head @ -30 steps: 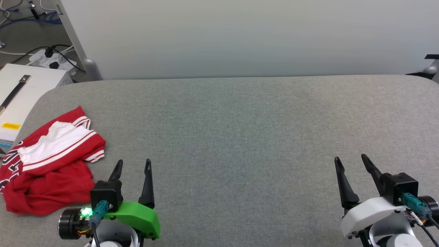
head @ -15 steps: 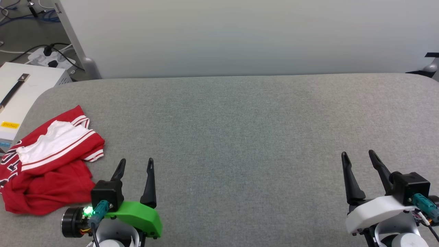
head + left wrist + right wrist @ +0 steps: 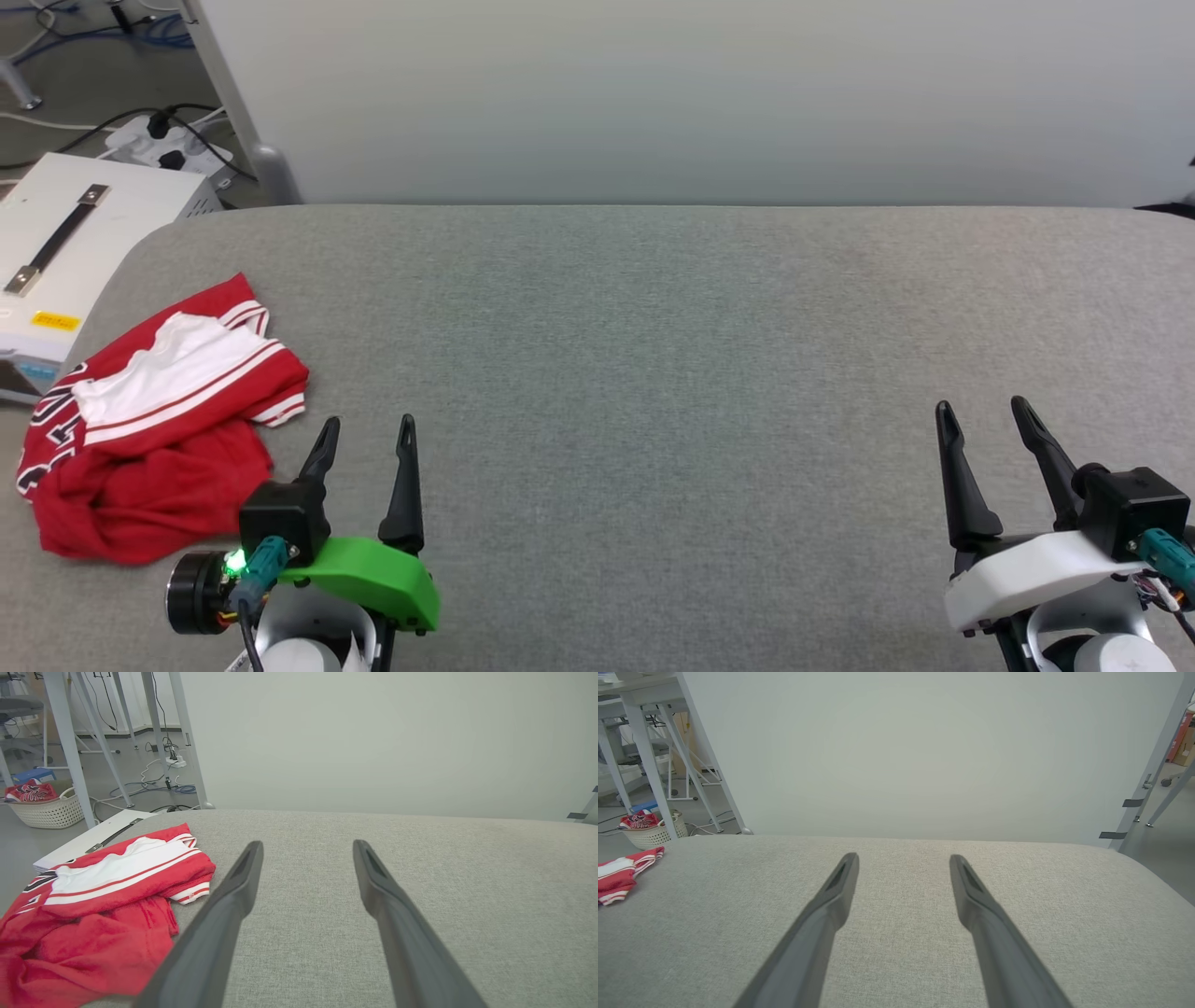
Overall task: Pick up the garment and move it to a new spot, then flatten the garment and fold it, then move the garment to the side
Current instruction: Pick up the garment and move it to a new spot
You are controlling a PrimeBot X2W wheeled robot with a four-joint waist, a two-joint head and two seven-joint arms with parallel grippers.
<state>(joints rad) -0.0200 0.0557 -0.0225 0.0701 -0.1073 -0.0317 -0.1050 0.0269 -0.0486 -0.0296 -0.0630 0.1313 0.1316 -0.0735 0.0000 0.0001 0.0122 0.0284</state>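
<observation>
The garment (image 3: 159, 420), a red jersey with white sleeve panels and striped trim, lies crumpled at the left end of the grey padded table (image 3: 653, 355). The left wrist view has the garment (image 3: 103, 900) at its lower left, and its sleeve edge (image 3: 619, 877) peeks in at the far left of the right wrist view. My left gripper (image 3: 367, 427) hovers open just right of the garment, nothing between its fingers. At the lower right my right gripper (image 3: 982, 409) is open and empty, far from the cloth.
A white box with a black handle (image 3: 65, 243) sits on the floor beyond the table's left edge, with a power strip and cables (image 3: 168, 149) behind it. A pale wall panel (image 3: 653, 93) backs the table. A white basket (image 3: 46, 809) stands on the floor.
The camera has turned a little left, so the whole picture has shifted right. Both grippers stay open and the garment lies as before.
</observation>
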